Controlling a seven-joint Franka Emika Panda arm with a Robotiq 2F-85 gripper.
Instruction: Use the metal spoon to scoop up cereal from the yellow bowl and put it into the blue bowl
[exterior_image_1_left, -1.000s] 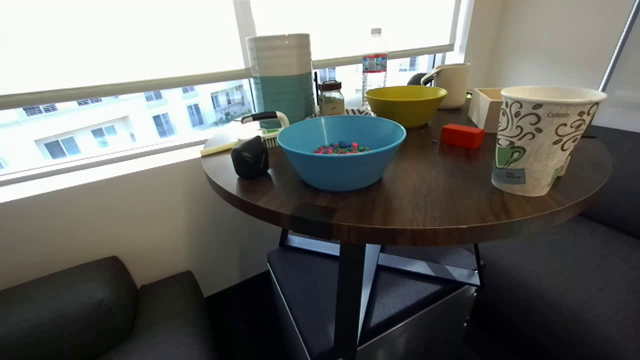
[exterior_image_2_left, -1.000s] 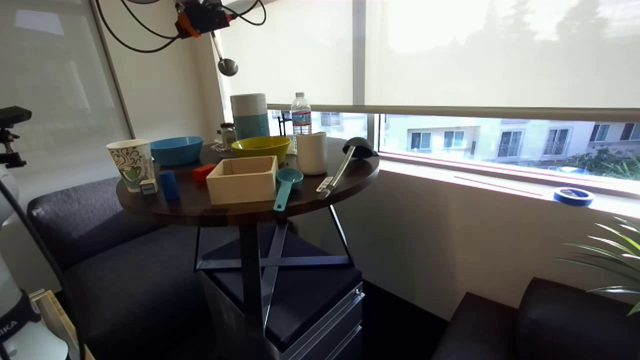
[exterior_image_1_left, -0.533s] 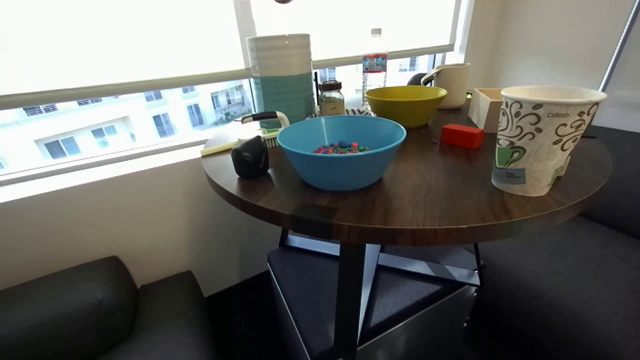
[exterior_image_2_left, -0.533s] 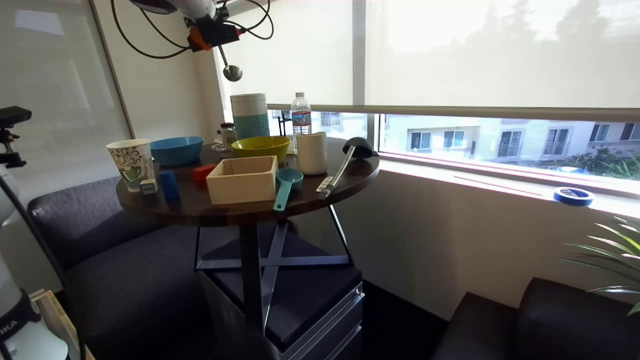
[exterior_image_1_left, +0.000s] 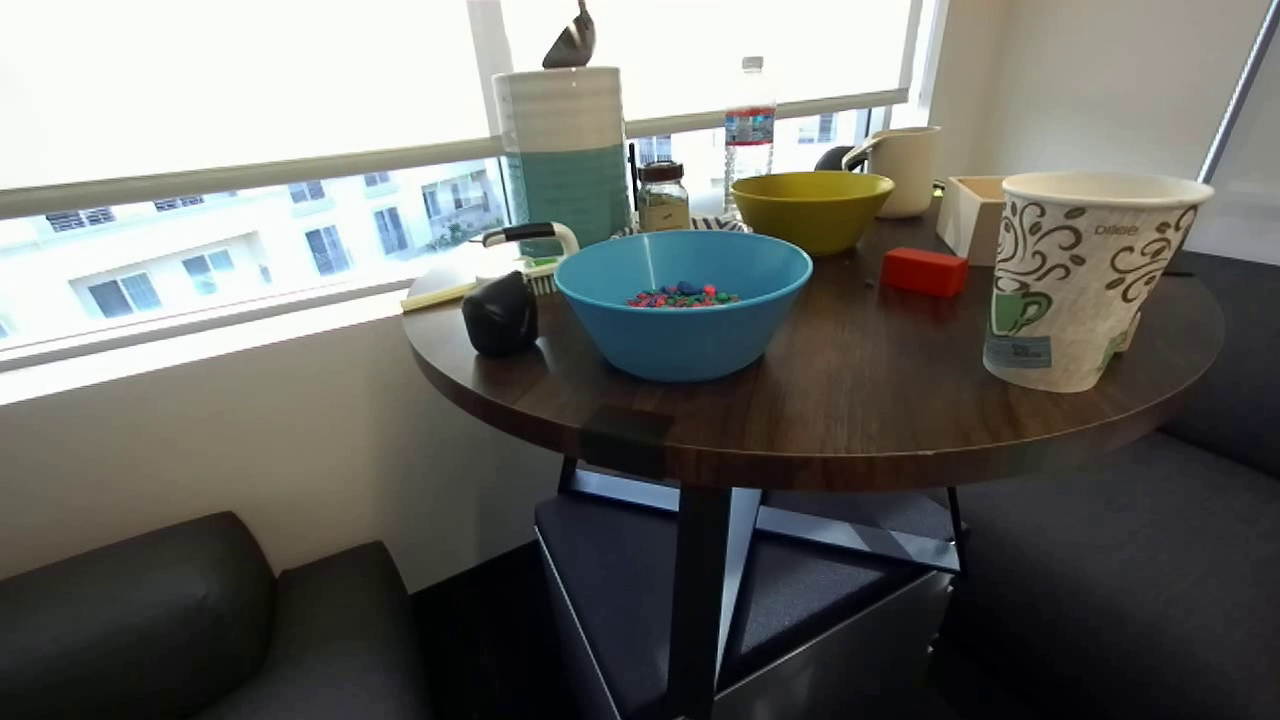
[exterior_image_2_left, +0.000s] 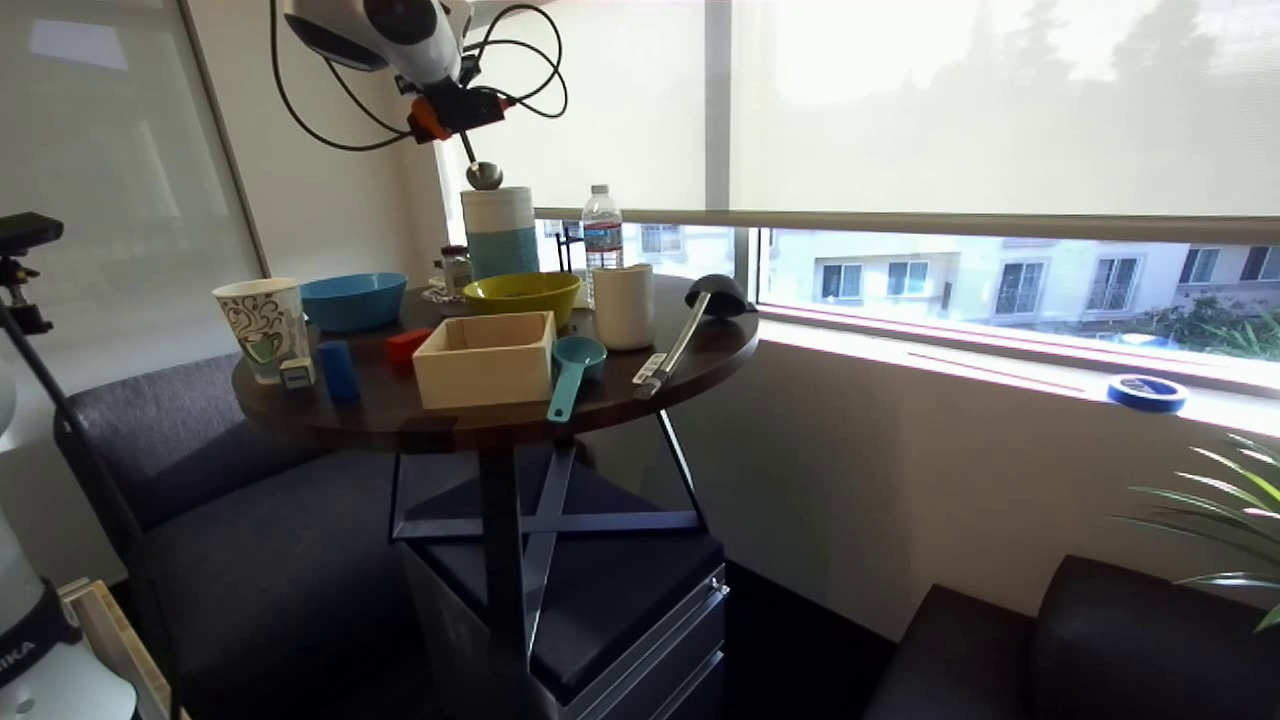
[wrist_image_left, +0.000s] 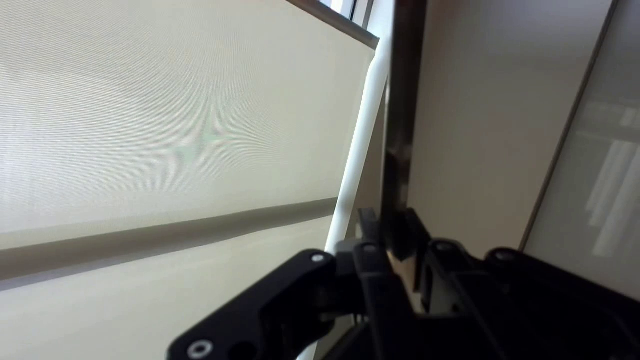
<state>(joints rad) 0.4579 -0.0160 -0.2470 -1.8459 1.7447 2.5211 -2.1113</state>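
One black gripper (wrist_image_left: 393, 227) clasps a silver metal spoon (exterior_image_2_left: 484, 177); lower down and off to the side sits a round yellow bowl (exterior_image_1_left: 812, 216).

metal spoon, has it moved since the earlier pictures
Yes, down and slightly to picture right: in an exterior view the metal spoon now appears at the rim of the white-and-teal canister, where earlier it appeared clear above.
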